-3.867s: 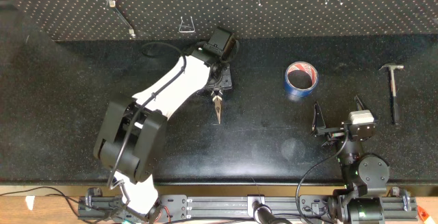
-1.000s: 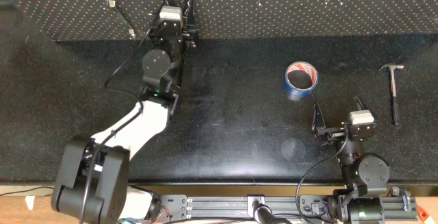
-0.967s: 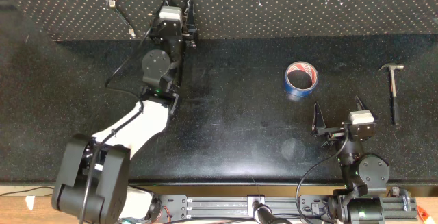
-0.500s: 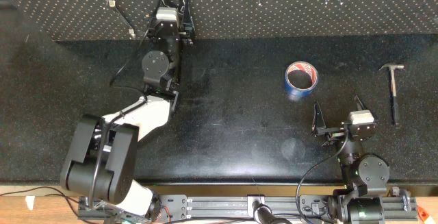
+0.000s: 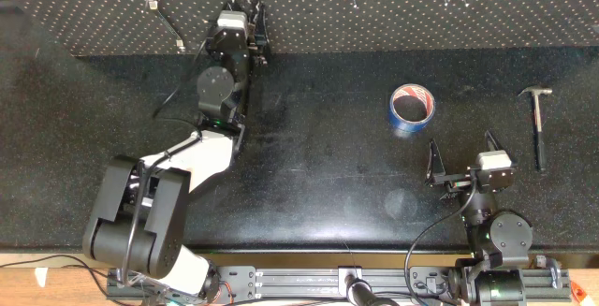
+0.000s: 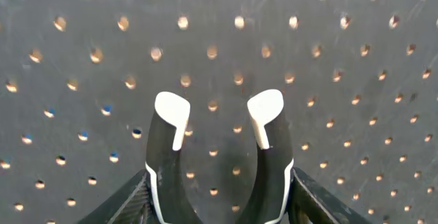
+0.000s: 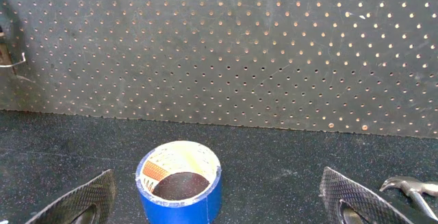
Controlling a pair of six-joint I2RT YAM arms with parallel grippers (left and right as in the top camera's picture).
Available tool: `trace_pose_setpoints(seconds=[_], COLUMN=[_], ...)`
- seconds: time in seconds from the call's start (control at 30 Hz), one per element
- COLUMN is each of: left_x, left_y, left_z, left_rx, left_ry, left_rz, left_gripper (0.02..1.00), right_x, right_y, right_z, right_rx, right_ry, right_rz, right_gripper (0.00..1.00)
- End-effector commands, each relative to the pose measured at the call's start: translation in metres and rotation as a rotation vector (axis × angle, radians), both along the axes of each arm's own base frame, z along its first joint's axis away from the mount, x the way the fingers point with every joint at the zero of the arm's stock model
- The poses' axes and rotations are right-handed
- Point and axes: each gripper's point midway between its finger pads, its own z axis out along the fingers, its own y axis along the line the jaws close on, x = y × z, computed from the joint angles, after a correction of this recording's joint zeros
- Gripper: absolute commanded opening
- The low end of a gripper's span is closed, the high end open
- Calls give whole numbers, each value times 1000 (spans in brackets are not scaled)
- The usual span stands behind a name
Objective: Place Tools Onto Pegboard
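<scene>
While left tool grips pliers, left arm stretches to pegboard.

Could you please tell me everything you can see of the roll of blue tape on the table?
The roll of tape is a wide ring with a blue outer wall and a pale inner core bearing red print. It lies flat, hole up, the black table showing through it. It sits in front of the pegboard, apart from it, ahead of the open right pincer, which is clear of it. The hammer lies apart to its right. Only the table touches it.
</scene>
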Motion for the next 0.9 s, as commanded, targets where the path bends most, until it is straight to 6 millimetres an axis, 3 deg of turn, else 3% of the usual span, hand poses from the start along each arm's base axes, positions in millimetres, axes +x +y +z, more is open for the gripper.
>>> trace_pose_setpoints(seconds=[0.03,0.13,0.3,0.4,0.53,0.67,0.77,0.9], left_x=[1,1,1,1,1,-1,-10,-37], left_y=[-1,-1,-1,-1,-1,-1,4,34], left_z=[4,4,3,3,3,4,19,29], left_rx=[-10,-10,-10,-10,-10,-4,6,-108], left_ry=[-13,-13,-13,-12,-11,14,53,155], left_rz=[-12,-12,-12,-12,-11,-11,-7,-1], left_gripper=[145,397,590,801,996,996,996,996], right_x=[0,0,0,0,0,0,0,0], right_y=[0,0,0,0,0,0,0,0], right_z=[-2,-2,-2,-2,-2,-2,-2,-2], right_rx=[-14,-14,-14,-14,-14,-14,-14,-14], right_ry=[1,1,1,1,1,1,1,1], right_rz=[3,3,4,3,3,3,3,3], right_gripper=[976,976,976,976,976,976,976,976])
